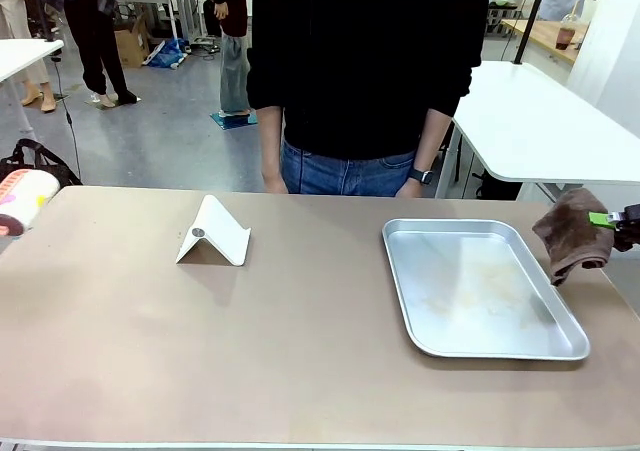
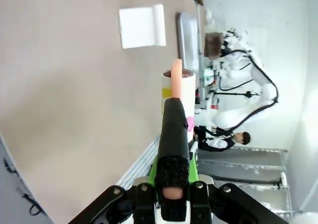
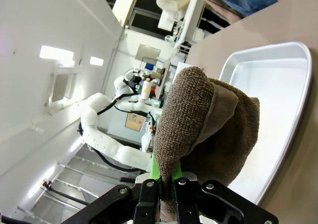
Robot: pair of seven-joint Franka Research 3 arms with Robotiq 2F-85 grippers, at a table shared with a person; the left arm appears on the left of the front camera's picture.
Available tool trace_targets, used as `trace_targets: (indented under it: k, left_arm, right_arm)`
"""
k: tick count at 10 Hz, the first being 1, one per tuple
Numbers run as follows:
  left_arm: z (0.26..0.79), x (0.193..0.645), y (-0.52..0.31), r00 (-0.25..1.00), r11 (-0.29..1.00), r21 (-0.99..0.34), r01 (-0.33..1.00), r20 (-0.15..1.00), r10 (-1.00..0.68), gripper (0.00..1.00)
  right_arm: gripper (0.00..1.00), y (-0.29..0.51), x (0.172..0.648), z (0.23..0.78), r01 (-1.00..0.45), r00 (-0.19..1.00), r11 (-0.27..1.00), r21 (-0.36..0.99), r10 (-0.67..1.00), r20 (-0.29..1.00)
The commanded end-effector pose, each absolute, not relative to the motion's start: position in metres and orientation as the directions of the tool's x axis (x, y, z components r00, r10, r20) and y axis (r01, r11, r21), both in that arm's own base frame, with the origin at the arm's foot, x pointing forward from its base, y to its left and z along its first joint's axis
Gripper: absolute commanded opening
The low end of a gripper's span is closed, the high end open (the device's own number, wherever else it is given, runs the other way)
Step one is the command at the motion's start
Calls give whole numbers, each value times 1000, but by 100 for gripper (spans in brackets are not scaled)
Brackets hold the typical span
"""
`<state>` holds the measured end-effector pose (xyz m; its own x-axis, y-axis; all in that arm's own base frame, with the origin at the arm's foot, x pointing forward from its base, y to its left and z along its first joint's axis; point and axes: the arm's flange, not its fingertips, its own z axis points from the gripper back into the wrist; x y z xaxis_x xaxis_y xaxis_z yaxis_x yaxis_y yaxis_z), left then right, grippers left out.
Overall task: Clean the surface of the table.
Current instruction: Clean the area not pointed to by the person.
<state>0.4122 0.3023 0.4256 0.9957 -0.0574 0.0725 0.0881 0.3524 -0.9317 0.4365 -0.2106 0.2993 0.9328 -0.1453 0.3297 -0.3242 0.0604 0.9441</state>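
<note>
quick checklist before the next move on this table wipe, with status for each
1. Right gripper shut on the brown cloth: ok.
2. Cloth touching the table: cannot tell; it hangs by the right edge.
3. Wiping path free of the silver tray: not ok, it lies on the right half.
4. White folded stand out of the way: not ok, it stands left of middle.
5. Left gripper shut on the roller: ok.
6. Person's hands off the tabletop: ok.
</note>
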Motion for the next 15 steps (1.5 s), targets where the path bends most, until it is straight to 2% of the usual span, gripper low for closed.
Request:
trace_targets:
  k: [1, 3, 5, 6, 7, 15]
  left_arm:
    - [410, 400, 332, 995, 263, -959, 101, 92, -47, 22]
    - [398, 387, 355, 993, 219, -968, 118, 113, -35, 22]
    - [393, 394, 379, 988, 201, -971, 126, 141, 61, 22]
    - [389, 399, 386, 991, 154, -984, 92, 105, 79, 22]
    - [382, 383, 366, 994, 235, -967, 98, 109, 34, 22]
    - [382, 383, 366, 994, 235, -967, 98, 109, 34, 22]
  right_arm:
    - [9, -210, 435, 303, -331, 931, 47, 942, -145, 334]
    - [9, -210, 435, 303, -331, 931, 47, 942, -145, 334]
    - [9, -210, 435, 303, -331, 931, 47, 942, -145, 334]
    - [9, -210, 435, 303, -331, 931, 47, 942, -145, 334]
    - [9, -210, 435, 303, -331, 931, 47, 942, -145, 334]
    - [9, -210, 435, 303, -331, 931, 47, 942, -145, 334]
